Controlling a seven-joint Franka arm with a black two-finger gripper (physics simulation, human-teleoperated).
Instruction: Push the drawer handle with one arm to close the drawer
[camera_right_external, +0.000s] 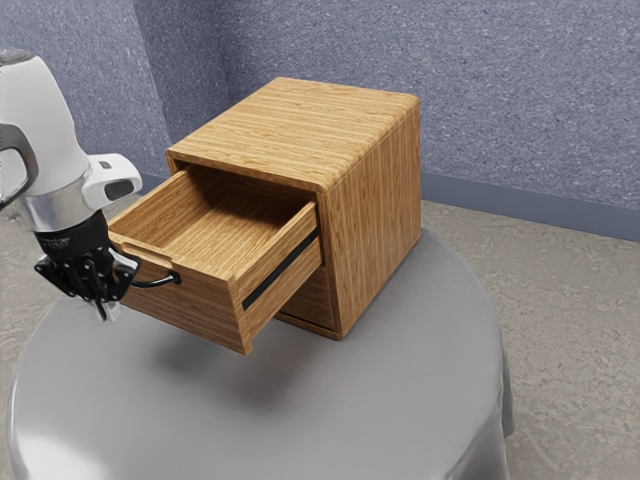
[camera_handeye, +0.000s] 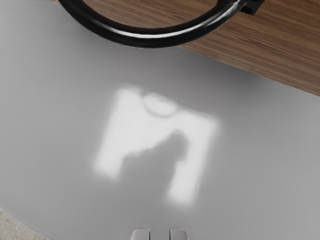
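Exterior view: from where I'm standing, the wooden drawer (camera_right_external: 190, 304) is pulled well out of its wooden cabinet (camera_right_external: 380, 190), and I can see right down into its bare wooden inside. A dark rail (camera_right_external: 282, 270) runs along its side. The black curved handle (camera_right_external: 153, 283) sits on the drawer's front, facing the robot. The white arm (camera_right_external: 42, 130) reaches in from the exterior view's left, and its black gripper (camera_right_external: 107, 314) points downward in front of the drawer, close by the handle. The cabinet rests on a round table (camera_right_external: 370, 410) with a grey cloth over it; behind are speckled blue walls (camera_right_external: 520, 90), and below is a mottled floor (camera_right_external: 565, 330).

Wrist view: the two pale fingers (camera_handeye: 141, 234) stand slightly apart, with grey cloth visible through the narrow gap. The handle curves out from the wooden front, and a stretch of cloth shows between it and the fingertips. On that cloth lies a bright patch of light (camera_handeye: 131, 122), with a dark shadow (camera_handeye: 157, 160) cutting into it.
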